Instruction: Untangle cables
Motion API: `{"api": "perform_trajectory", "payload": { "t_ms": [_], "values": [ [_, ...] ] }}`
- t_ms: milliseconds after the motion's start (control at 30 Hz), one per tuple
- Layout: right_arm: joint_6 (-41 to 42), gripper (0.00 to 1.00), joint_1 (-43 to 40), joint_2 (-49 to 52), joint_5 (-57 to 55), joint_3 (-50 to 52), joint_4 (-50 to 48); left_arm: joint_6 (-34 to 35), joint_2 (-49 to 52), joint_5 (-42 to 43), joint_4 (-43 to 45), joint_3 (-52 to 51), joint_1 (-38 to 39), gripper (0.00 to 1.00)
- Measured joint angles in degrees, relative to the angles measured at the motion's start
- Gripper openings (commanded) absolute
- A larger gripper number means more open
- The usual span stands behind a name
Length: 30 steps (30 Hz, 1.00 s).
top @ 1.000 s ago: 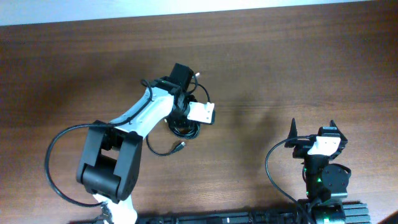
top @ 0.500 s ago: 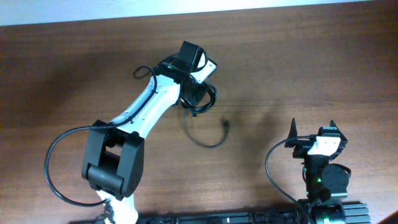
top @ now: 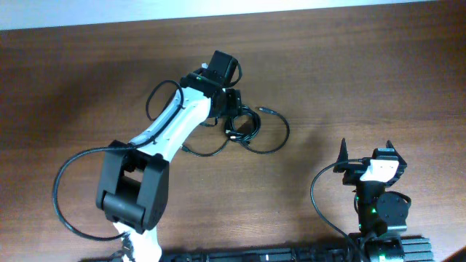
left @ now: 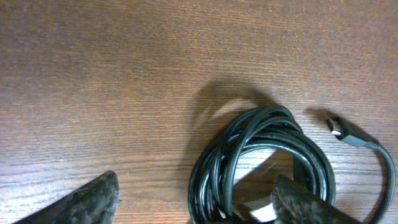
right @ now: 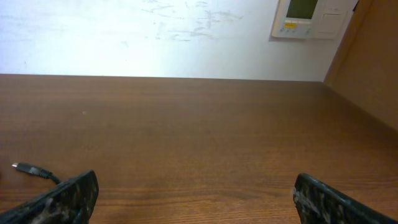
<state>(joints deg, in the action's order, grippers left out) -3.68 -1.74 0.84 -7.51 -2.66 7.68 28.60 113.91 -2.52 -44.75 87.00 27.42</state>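
Observation:
The cables point(top: 246, 125) are thin black cords bunched in a small coil on the wooden table, just right of my left gripper point(top: 233, 115). One wide loop point(top: 284, 135) swings right, with a plug point(top: 265, 110) at its top. Another strand trails left point(top: 191, 151). In the left wrist view the coil point(left: 261, 155) lies between the open fingers of my left gripper point(left: 193, 205), with the right finger over the coil's inside and a metal-tipped plug point(left: 347, 133) to the right. My right gripper point(top: 365, 153) is open and empty point(right: 199, 205), far from the coil.
A cable plug point(right: 26, 168) shows at the far left of the right wrist view. The thick black arm wires point(top: 62, 196) loop beside the left arm's base. A pale wall with a control panel point(right: 311, 15) stands beyond the table's far edge.
My left arm swung up and to the right carrying the bundle. The coil now lies further right on the table with its loops spread out. The right arm has not moved.

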Motion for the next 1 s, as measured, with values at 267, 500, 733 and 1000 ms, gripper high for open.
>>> {"api": "perform_trajectory", "payload": {
  "t_ms": [267, 500, 733, 1000],
  "values": [
    [0.0, 0.98, 0.0, 0.0, 0.0, 0.0, 0.0, -1.44, 8.68, 8.35, -1.16, 0.92, 0.0, 0.0],
    [-0.02, 0.99, 0.0, 0.0, 0.0, 0.0, -0.02, -1.4, 6.43, 10.05, -10.69, 1.27, -6.54, 0.0],
    [17.46, 0.98, 0.0, 0.0, 24.59, 0.02, -0.83, 1.66, -15.12, 9.62, -15.96, 1.07, -17.44, 0.0],
    [46.99, 0.96, 0.0, 0.04, 45.75, 0.33, -7.13, 19.89, -18.97, 9.6, -25.07, 1.05, -17.11, 0.0]
  ]
}}
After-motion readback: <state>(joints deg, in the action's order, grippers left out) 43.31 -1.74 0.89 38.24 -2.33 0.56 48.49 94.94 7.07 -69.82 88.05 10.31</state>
